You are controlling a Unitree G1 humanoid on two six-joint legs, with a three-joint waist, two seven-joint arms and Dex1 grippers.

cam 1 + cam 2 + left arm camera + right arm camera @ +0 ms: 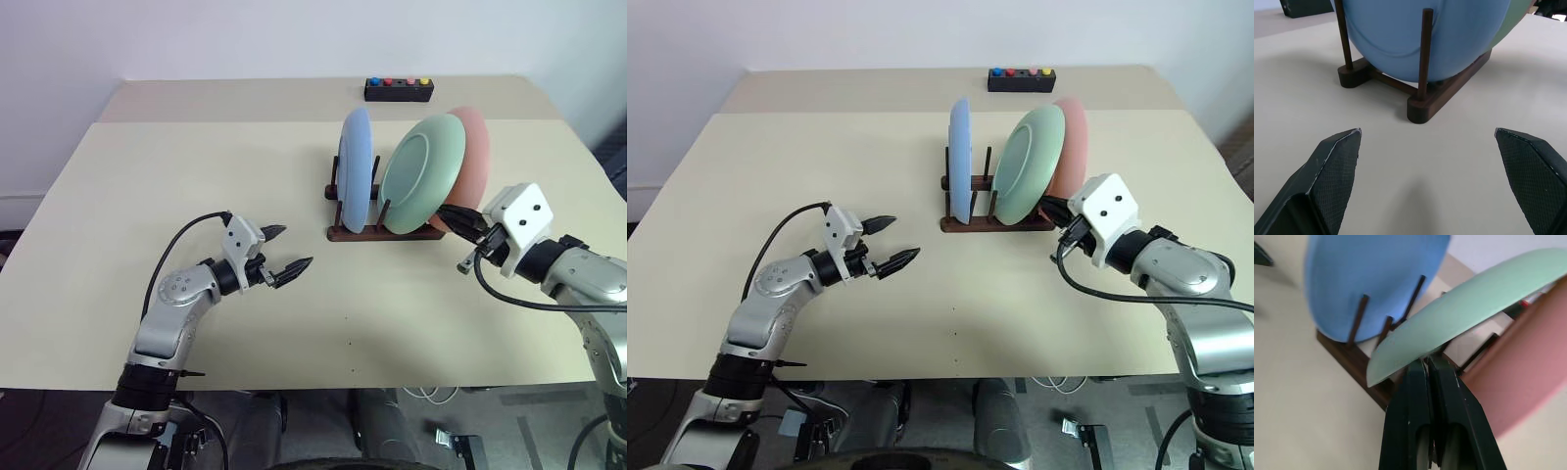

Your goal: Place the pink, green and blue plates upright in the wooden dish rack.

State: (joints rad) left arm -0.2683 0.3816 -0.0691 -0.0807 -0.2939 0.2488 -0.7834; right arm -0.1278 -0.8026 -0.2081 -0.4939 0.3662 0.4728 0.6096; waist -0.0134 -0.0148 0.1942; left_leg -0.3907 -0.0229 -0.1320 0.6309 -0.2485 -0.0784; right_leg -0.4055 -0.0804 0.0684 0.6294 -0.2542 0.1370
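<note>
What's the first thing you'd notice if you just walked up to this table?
Three colourful plates standing in the wooden dish rack near the far middle of the table: the blue plate upright, the green plate leaning, the pink plate behind it. The right gripper, shut, pokes at the green plate's lower edge, while the left gripper waits open.

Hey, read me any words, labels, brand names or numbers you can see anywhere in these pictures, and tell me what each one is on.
There is no readable text.
The small black box at the far edge of the table has coloured buttons but shows no legible label.
The blue plate, green plate, pink plate and wooden dish rack carry no markings.
The white housing of the right gripper shows two dark dots, no letters.
</note>
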